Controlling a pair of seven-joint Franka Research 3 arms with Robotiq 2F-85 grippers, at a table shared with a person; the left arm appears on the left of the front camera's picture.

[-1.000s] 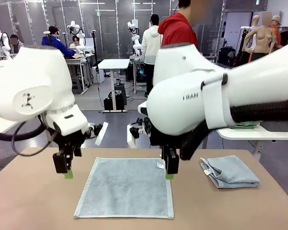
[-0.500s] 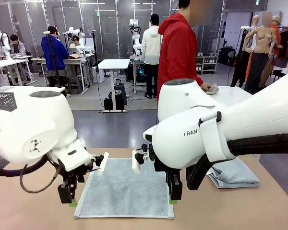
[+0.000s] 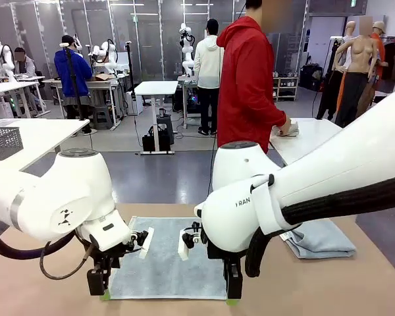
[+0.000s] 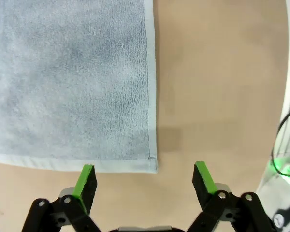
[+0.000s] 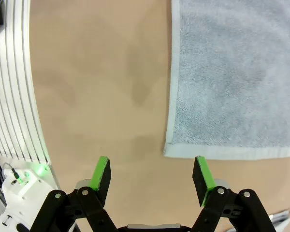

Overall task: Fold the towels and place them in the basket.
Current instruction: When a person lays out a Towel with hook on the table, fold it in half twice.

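Note:
One pale blue-grey towel [image 3: 166, 271] lies flat in the middle of the tan table [image 3: 39, 289]. My left gripper [image 3: 99, 290] hangs open just above its near left corner. In the left wrist view that corner of the towel [image 4: 72, 87] lies just ahead of the open gripper [image 4: 145, 181], between its green fingertips. My right gripper [image 3: 232, 294] is open at the near right corner; there the towel [image 5: 237, 82] ends just ahead of the gripper [image 5: 151, 178]. A folded towel [image 3: 326, 240] rests at the table's right. The basket [image 3: 2, 142] stands on a white side table at the far left.
A person in a red hoodie [image 3: 247, 79] stands beyond the far edge, one hand on a white table [image 3: 309, 135] at the right. Both of my arms' bulky white links hang at the towel's left and right sides. Bare tabletop lies left and right of the flat towel.
Both arms have come almost straight down over the flat towel's near corners, close to the table. Both grippers stayed open. The towels have not moved.

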